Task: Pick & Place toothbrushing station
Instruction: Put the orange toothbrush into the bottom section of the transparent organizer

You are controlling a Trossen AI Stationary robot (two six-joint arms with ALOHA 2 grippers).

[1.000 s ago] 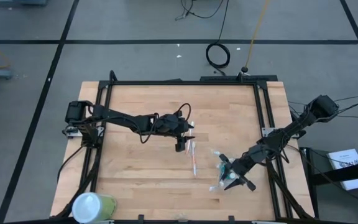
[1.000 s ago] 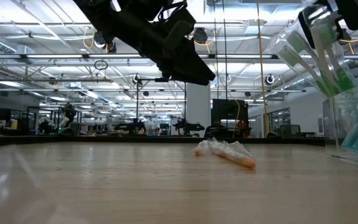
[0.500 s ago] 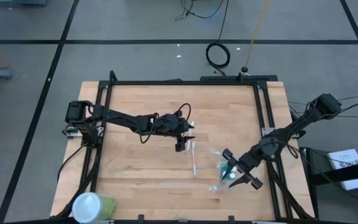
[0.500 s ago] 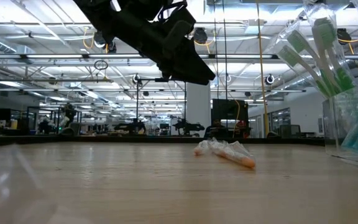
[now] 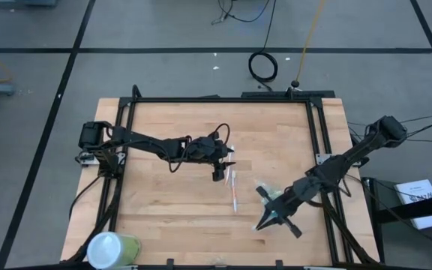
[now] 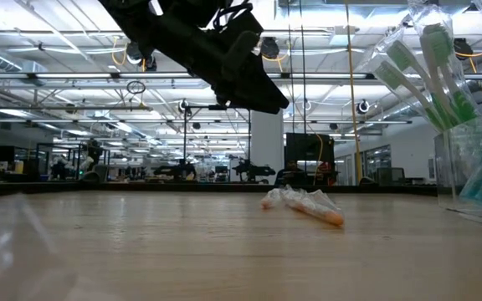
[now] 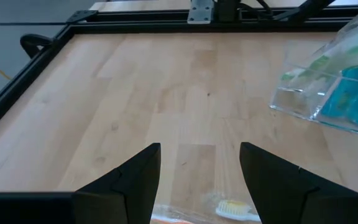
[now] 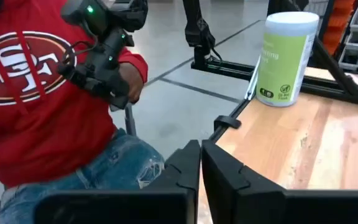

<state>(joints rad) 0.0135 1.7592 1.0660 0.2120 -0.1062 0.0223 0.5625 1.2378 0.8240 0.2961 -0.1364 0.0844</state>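
Note:
An orange toothbrush in a clear wrapper [image 5: 233, 192] lies flat on the wooden table near its middle; it also shows in the low view [image 6: 306, 204] and at the edge of the left wrist view [image 7: 230, 208]. My left gripper [image 5: 218, 174] hovers open just left of it and above it, touching nothing. The clear plastic holder [image 6: 469, 171] stands on the table at the right, with green toothbrushes [image 6: 429, 71] leaning upright in it and teal tubes inside [image 7: 353, 93]. My right gripper [image 5: 271, 219] is shut and empty above the holder's [image 5: 264, 190] near side.
A large yellow-green container with a white top [image 5: 112, 249] stands at the table's near left corner and shows in the right wrist view [image 8: 287, 57]. A person in a red shirt [image 8: 48, 93] sits beyond the table's edge. Bare wood lies left and far of the toothbrush.
My right gripper has left the tops of the green toothbrushes, gone out of the low view, turned about its wrist and shifted a little toward the table's near edge. The holder and toothbrushes have stayed in place.

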